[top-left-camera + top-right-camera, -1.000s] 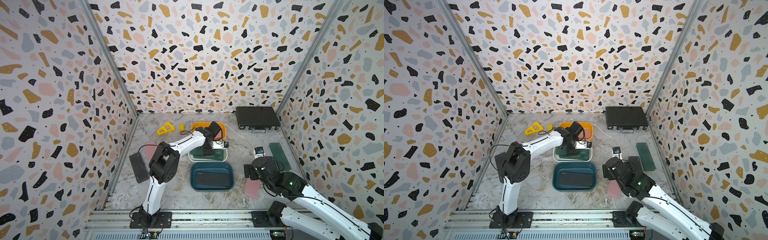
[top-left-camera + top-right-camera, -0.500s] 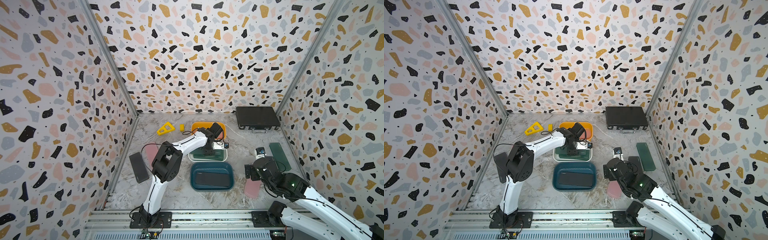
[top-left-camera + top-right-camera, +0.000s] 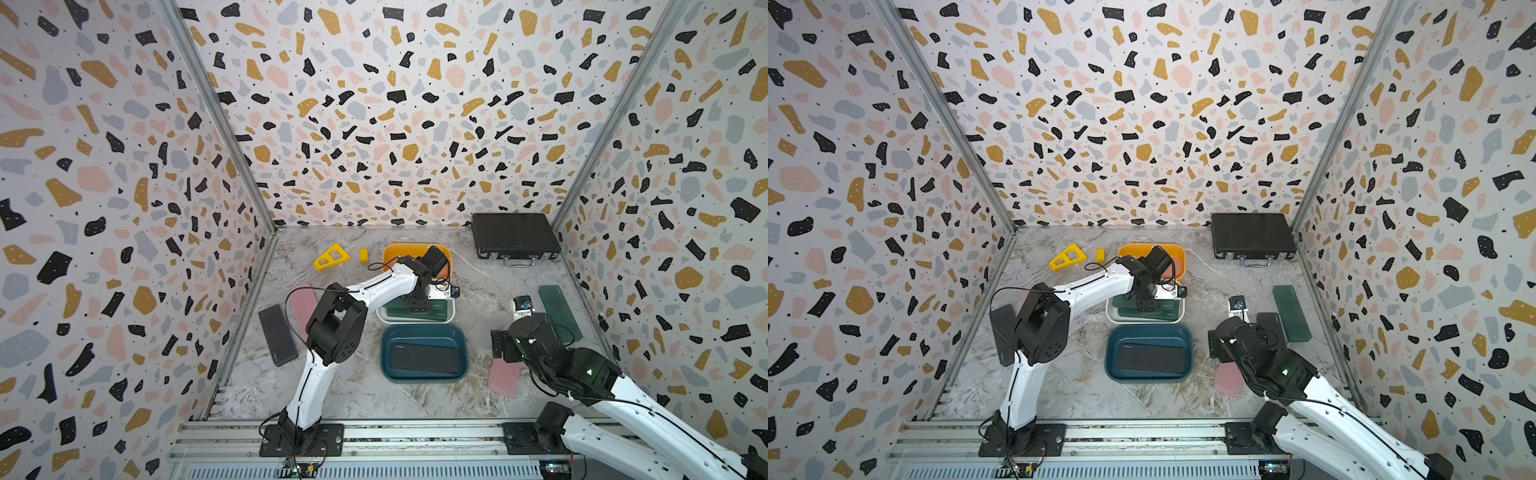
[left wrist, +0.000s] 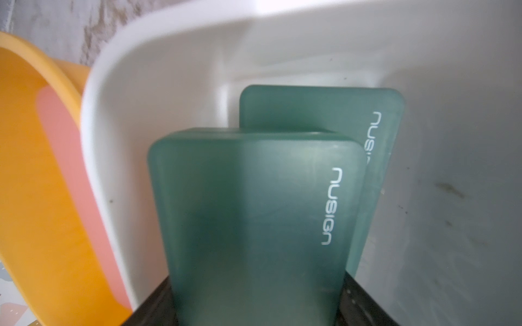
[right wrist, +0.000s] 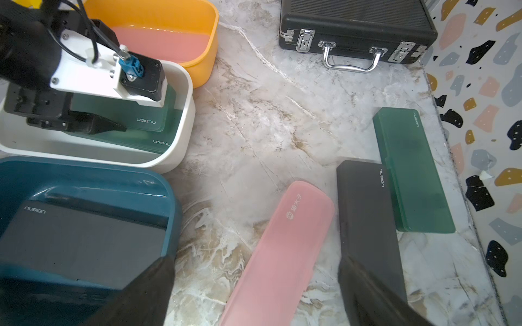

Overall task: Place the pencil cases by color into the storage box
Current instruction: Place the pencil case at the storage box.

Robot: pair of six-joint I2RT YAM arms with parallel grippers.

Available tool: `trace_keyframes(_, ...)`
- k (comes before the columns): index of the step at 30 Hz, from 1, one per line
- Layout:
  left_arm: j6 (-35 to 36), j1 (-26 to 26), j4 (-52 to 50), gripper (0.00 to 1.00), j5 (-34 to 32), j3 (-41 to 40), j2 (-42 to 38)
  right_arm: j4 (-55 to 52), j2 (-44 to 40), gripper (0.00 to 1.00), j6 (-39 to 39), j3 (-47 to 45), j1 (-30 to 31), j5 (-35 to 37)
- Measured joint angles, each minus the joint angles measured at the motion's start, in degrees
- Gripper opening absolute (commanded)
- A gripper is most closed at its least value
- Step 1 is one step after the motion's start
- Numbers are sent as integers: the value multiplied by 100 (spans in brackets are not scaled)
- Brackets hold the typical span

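Observation:
My left gripper (image 3: 419,305) (image 4: 257,299) reaches down into the white box (image 3: 415,321), shut on a green pencil case (image 4: 254,211). That case rests on a second green one (image 4: 319,110). A black case (image 3: 424,357) lies in the blue box (image 3: 382,353), a pink one (image 5: 169,42) in the orange box (image 3: 399,251). My right gripper (image 3: 500,347) (image 5: 255,262) hangs open over a pink case (image 5: 282,254) on the table. Beside it lie a black case (image 5: 367,220) and a green case (image 3: 559,313). At the left wall lie a black case (image 3: 277,334) and a pink case (image 3: 303,303).
A black briefcase (image 3: 515,235) with metal latches sits at the back right corner. Two yellow plastic pieces (image 3: 330,257) (image 3: 363,254) lie to the left of the orange box. Patterned walls close in the table on three sides, and the arms' rail runs along the front.
My left arm's elbow has swung a little to the right while its gripper stays in the white box on the green case. The right arm has barely moved.

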Motion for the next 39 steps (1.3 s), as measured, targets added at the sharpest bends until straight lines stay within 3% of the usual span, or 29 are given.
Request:
trace_keyframes(3, 2, -2, 9, 80, -2, 17, 20, -22, -35, 96, 2, -7, 0, 13)
trace_keyframes(5, 7, -11, 9, 88, -2, 59, 57, -42, -57, 96, 4, -17, -2, 31)
trace_keyframes(21, -22, -149, 17, 94, -72, 63, -68, -57, -66, 97, 33, -22, -35, 160)
trace_keyframes(29, -201, -179, 24, 95, -66, -186, -1185, -59, 157, 98, -131, -20, -249, 203)
trace_keyframes(39, -1263, -179, 756, 100, -157, -1414, -3169, -66, 861, 98, -953, 319, -1534, -155)
